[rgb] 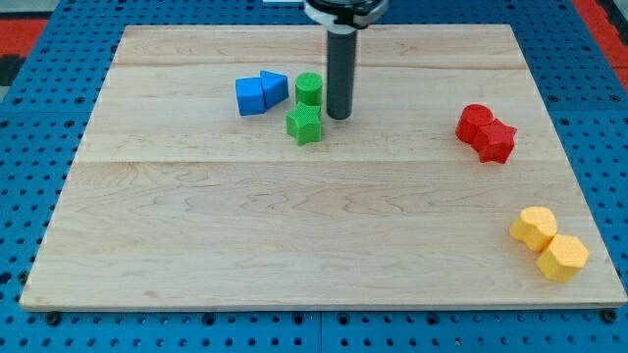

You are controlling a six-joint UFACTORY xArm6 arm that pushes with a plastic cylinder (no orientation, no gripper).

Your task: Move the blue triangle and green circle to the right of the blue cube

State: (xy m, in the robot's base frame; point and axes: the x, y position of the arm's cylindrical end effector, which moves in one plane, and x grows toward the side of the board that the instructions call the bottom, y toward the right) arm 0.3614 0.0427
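Just to the view's left of my tip [339, 117] stands the green circle [309, 88], close but apart. My tip is a bare rod (no jaws, holding nothing). The blue triangle [274, 87] and blue cube [251, 96] sit farther left, touching. A green star-like block [304, 125] lies lower left of my tip.

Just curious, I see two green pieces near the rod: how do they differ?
The green circle is a round cylinder; the green star has a notched outline. The circle sits nearer the view's top, beside the blue triangle; the star lies below it. Both are green and close to my tip.
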